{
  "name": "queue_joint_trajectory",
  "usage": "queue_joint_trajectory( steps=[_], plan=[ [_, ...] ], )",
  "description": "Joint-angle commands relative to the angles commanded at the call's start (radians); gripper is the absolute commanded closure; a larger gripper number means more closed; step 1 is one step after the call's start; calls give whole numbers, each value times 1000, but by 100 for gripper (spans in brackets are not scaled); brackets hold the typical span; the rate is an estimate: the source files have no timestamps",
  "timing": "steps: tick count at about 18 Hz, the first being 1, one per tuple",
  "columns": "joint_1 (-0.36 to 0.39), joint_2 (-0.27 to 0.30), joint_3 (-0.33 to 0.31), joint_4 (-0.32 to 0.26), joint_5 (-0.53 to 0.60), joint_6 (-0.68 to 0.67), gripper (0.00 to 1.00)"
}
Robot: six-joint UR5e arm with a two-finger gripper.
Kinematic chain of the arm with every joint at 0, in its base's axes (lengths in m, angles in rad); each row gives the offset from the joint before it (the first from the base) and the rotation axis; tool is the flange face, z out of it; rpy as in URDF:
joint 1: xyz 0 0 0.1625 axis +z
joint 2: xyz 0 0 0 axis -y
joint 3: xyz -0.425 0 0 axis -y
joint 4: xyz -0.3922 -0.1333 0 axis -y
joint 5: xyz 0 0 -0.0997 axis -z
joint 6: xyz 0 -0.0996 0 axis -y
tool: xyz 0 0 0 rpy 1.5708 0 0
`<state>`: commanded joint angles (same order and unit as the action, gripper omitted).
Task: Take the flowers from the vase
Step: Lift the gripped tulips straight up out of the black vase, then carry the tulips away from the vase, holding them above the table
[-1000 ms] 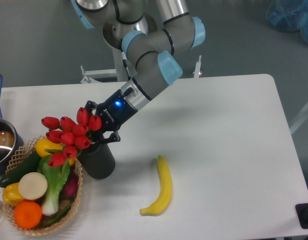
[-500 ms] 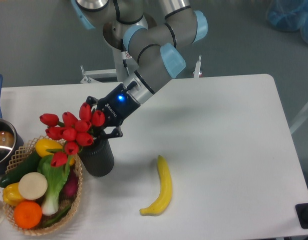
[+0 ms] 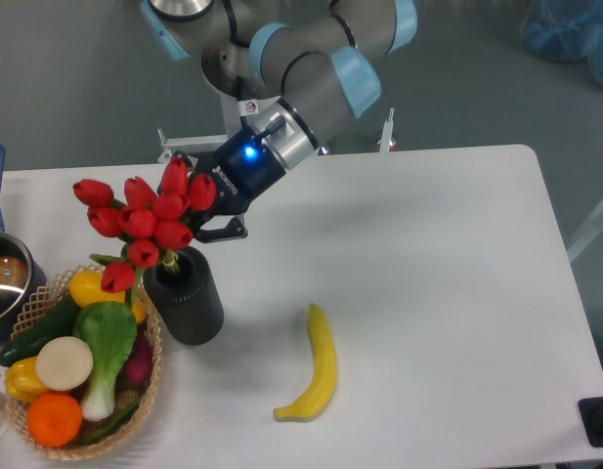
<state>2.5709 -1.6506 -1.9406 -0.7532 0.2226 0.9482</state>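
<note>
The red tulips (image 3: pixel 145 220) now ride higher than a second ago, their buds well above the wicker basket (image 3: pixel 47 293) and only the stem ends near the dark ribbed vase (image 3: pixel 187 304) mouth (almost free). My gripper (image 3: pixel 208 210), clamped on the stems, has climbed up and back, so the lift is nearly done.

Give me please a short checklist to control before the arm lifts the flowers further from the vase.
1. Pincer shut on the flowers: ok, fingers sit at the bunch.
2. Stems free of the vase: not ok, the lowest stems reach into its mouth.
3. Vase upright: ok.
4. Bunch held together: cannot tell, one bud hangs low over the basket.
5. Banana away from the path: ok, it lies apart.
</note>
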Motion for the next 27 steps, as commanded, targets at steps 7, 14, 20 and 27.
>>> queue_joint_trajectory(
  steps=[7, 14, 20, 27],
  plan=[
    [43, -3, 71, 0, -38, -54, 96],
    [135, -12, 175, -3, -37, -124, 95],
    [179, -34, 212, -3, -35, -232, 93],
    [227, -86, 258, -2, 263, -122, 96]
  ],
)
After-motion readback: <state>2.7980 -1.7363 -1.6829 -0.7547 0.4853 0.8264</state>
